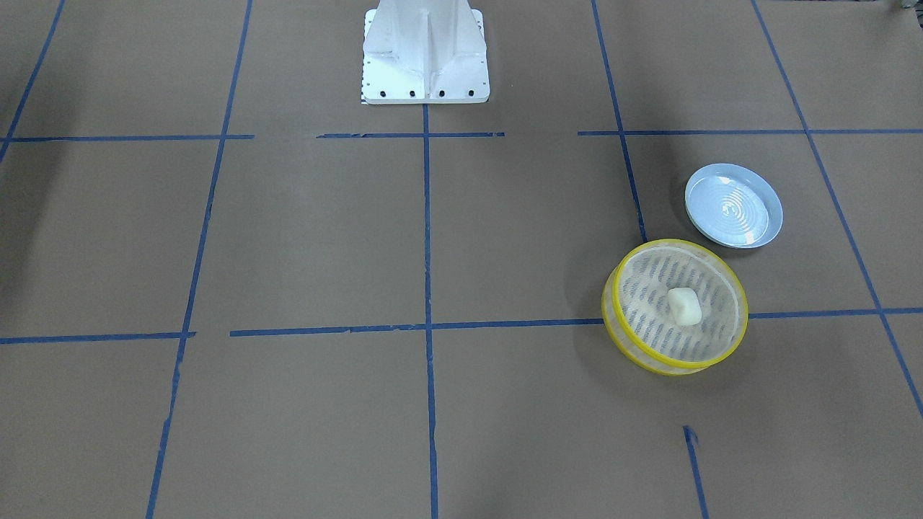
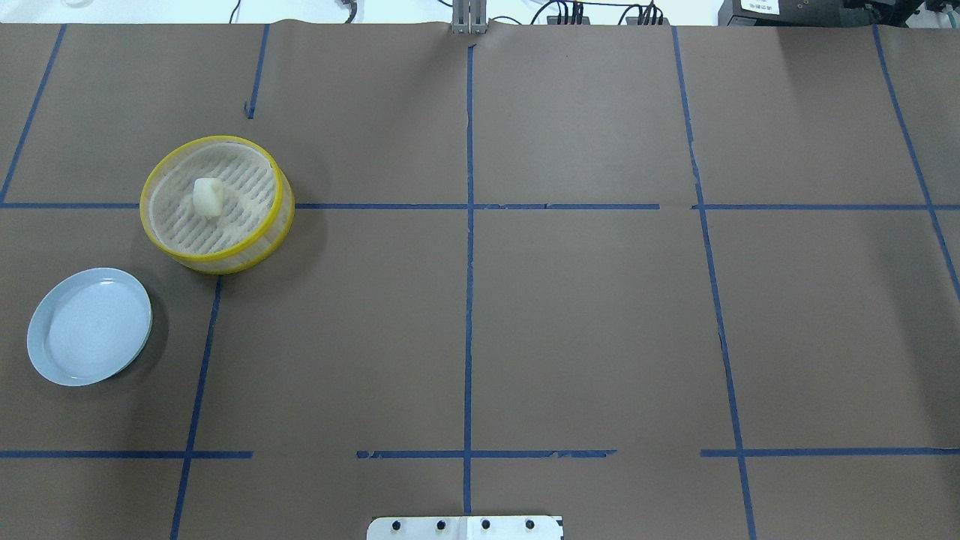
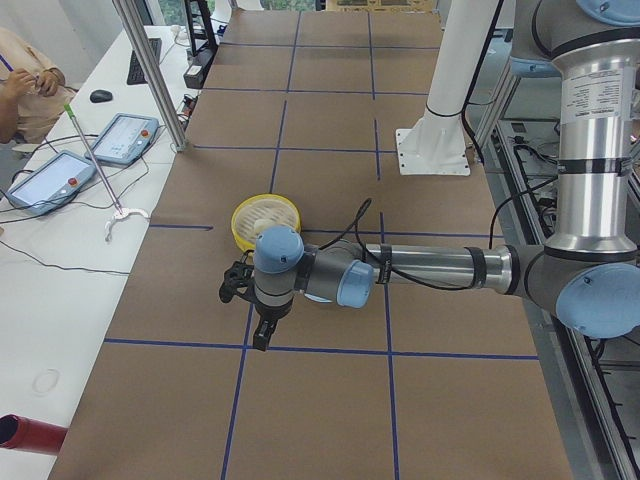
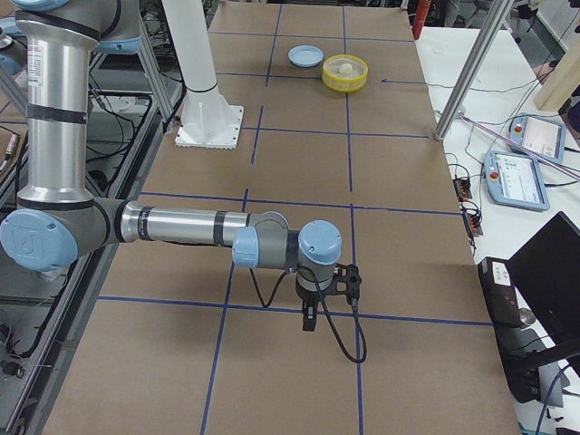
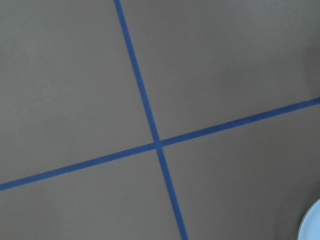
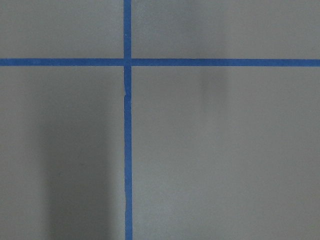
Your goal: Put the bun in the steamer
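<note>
A small cream-white bun (image 1: 683,305) lies on the slotted pale floor of a round, shallow steamer basket with bright yellow rims (image 1: 674,242). It sits just off centre and clear of the translucent wall, so the placement looks complete. The steamer stands on the robot's left side of a table covered in brown paper and gridded with blue tape (image 1: 324,238), toward the far edge from the robot's base, straddling 2 tape lines. Just beside it, nearer the robot and further left, a smaller light blue plate (image 1: 733,206) lies bare; the 2 are close but not touching.

Neither arm appears in the 2 central views. In the side views each stretches out level over its own end of the table with the wrist turned down, the right one well apart from basket and plate. This reads as a parked pose that leaves the work area open to view. The left gripper (image 3: 263,330) hangs above a tape crossing, its wrist camera catching only a sliver of the plate's edge. The right gripper (image 4: 309,319) hangs over another crossing at the opposite end. Both claws stand wide open, and neither holds anything.
</note>
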Motion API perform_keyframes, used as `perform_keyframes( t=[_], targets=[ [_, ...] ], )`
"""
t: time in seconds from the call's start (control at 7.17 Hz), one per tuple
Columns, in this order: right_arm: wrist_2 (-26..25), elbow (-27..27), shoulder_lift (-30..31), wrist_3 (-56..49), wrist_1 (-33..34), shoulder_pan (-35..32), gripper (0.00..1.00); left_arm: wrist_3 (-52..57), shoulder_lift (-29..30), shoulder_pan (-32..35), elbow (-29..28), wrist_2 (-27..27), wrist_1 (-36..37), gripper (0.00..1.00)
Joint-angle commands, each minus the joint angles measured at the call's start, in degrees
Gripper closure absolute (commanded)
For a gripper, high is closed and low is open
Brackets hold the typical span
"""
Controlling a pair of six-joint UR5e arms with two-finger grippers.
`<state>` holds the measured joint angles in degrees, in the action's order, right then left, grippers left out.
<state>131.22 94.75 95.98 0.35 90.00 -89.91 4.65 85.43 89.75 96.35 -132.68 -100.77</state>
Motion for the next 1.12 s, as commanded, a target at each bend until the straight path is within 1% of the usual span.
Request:
perform_keyframes(
  t=[0.0,0.14,0.56,0.7,0.84,0.98],
  targets=[
    [0.00,0.00,0.00,0.00,0.00,0.00,0.00,0.89,-0.35,0.86,2.35,-2.12,4.61,0.01],
    [0.00,0.00,0.00,0.00,0.00,0.00,0.00,0.89,0.17,0.95,2.61,-4.14,8.01,0.01],
    [0.00,0.00,0.00,0.00,0.00,0.00,0.00,0.98,-0.53,0.86,2.79,-3.55,10.49,0.01],
    [0.00,0.00,0.00,0.00,0.00,0.00,0.00,0.98,-0.88,0.95,3.92,-3.46,10.50,0.00],
    [0.00,0.00,0.00,0.00,0.00,0.00,0.00,0.98,-2.19,0.95,6.80,-3.37,10.42,0.00],
    [0.00,0.00,0.00,0.00,0.00,0.00,0.00,0.89,-3.42,0.95,7.96,-3.72,10.07,0.00]
  ],
)
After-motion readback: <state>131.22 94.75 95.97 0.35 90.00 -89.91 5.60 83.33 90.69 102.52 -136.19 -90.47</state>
